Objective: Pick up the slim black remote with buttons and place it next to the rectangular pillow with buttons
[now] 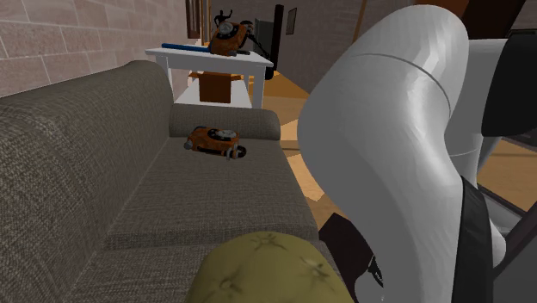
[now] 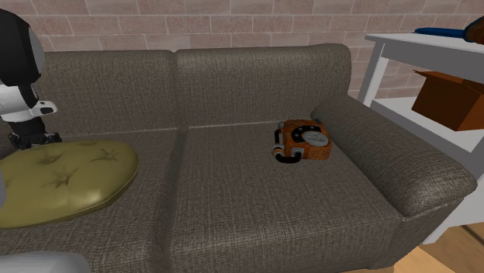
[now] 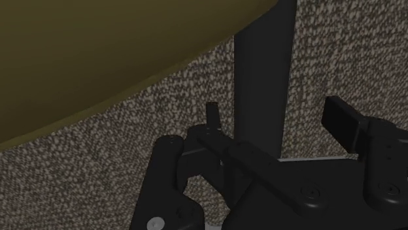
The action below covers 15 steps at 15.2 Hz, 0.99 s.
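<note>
A slim dark remote (image 3: 261, 59) lies on the grey sofa fabric, close beside the olive pillow (image 3: 98, 52); I cannot make out buttons on the remote. My gripper (image 3: 276, 108) hangs over it, open. One black finger (image 3: 212, 116) stands on the pillow's side of the remote and the other finger (image 3: 343, 117) on the far side, neither touching it. In the shoulder view the black gripper (image 1: 366, 258) reaches down just right of the tufted olive pillow (image 1: 267, 271). In the second exterior view the pillow (image 2: 62, 182) lies on the sofa's left seat, below my arm (image 2: 19, 77).
An orange telephone (image 2: 304, 141) lies on the sofa's (image 2: 256, 85) other seat near the armrest (image 2: 395, 167), and shows as well in the shoulder view (image 1: 215, 138). A white side table (image 1: 211, 58) beyond carries a second orange phone (image 1: 231, 36) and a cardboard box (image 2: 450, 97).
</note>
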### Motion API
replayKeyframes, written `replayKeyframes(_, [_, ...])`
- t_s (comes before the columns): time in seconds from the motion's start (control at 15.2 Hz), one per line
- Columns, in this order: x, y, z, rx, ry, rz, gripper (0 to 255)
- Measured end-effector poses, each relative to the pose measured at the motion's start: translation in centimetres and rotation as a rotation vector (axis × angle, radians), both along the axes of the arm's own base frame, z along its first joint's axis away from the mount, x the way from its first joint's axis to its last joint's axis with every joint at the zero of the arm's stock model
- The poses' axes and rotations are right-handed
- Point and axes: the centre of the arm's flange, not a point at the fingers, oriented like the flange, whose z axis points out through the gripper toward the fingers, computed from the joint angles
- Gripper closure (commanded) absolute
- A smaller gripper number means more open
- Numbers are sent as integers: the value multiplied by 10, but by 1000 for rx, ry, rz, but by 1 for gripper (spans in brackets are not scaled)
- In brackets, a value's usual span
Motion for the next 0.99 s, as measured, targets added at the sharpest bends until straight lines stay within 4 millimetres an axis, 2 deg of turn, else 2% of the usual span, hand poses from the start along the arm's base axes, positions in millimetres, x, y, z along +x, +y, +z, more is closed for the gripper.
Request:
replayKeyframes(0.26, [0,0,0,0,0,0,0])
replayKeyframes(0.59, [3,-2,45,1,-1,0,0])
replayKeyframes(0.99, [3,-3,50,0,0,0,0])
